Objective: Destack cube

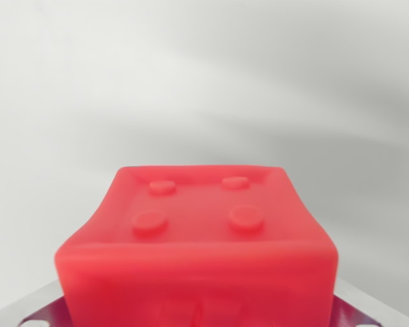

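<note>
You have the red cube (pixel 198 245) dead centre and very close below the camera, 4 studs facing it, and the fingers of the hand show at both lower corners, one on each side of the cube, holding it.

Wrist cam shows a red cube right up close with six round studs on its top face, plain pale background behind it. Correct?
Not quite: the red cube has four round studs on its top face, not six, two nearer and two farther, as the wrist view shows. The rest holds: it fills the lower frame close up, with a plain pale background behind.

No text, label, brand or number can be read anywhere; the red cube (pixel 196 238) shows only four raised studs.
</note>
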